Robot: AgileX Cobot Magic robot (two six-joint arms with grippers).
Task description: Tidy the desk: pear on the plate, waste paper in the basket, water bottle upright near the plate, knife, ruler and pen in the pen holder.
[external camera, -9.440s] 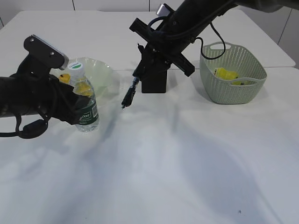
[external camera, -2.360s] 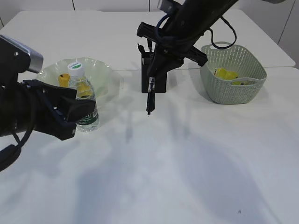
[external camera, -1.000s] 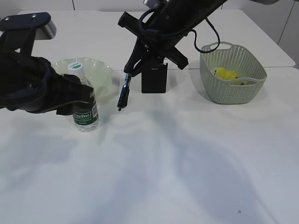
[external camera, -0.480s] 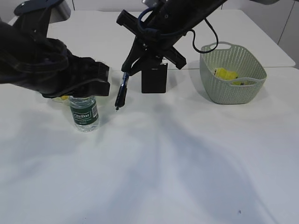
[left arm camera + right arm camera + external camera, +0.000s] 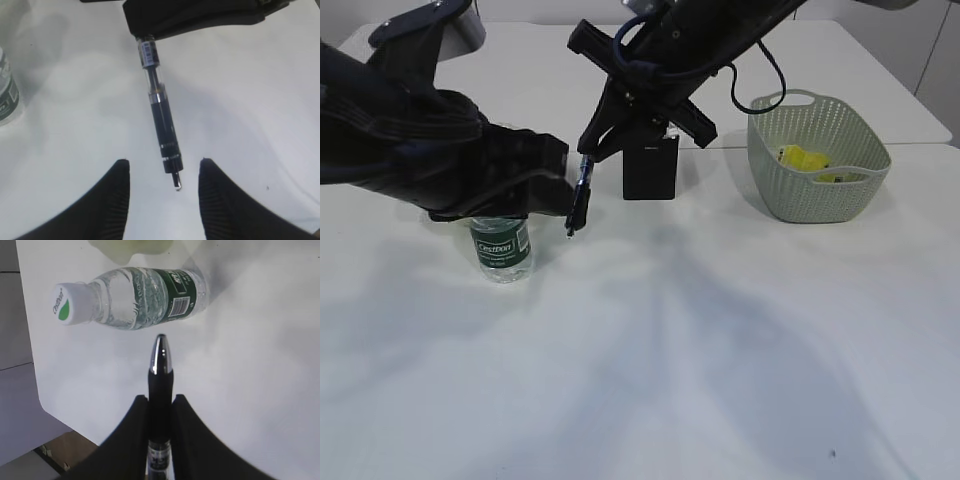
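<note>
**Left arm closes in on the hanging pen**

Half a second ago the left arm sat a little further left over the water bottle; now its dark bulk has slid right, and its front edge lies just beside the pen's lower end in the exterior view. Right arm and pen have hardly shifted in that time.

The right pincer (image 5: 159,412) is pinching the pen (image 5: 580,193) by its upper barrel, fingers pressed against both sides. The pen hangs point down, slightly tilted, clear of the bench (image 5: 720,330), to the left of the pen holder (image 5: 651,168) and not inside it.

The left pincer (image 5: 162,182) is spread, its two ribbed fingers (image 5: 112,200) apart with nothing between them. In the left wrist view the pen's tip lies near the gap between the fingertips, closer to the right-hand one, touching neither. Whether the tip is level with the fingertips or beyond them, I cannot tell.

The water bottle (image 5: 501,248) stands upright on the bench under the left arm, its cap and shoulders hidden in the exterior view; the right wrist view shows the white cap and green label, with the pen's tip pointing at the bottle's middle. A pale green edge beyond the bottle in that view is the plate (image 5: 135,247); the left arm covers it in the exterior view.

The basket (image 5: 817,156) stands well right of the pen holder, with the yellow waste paper (image 5: 804,159) inside.
</note>
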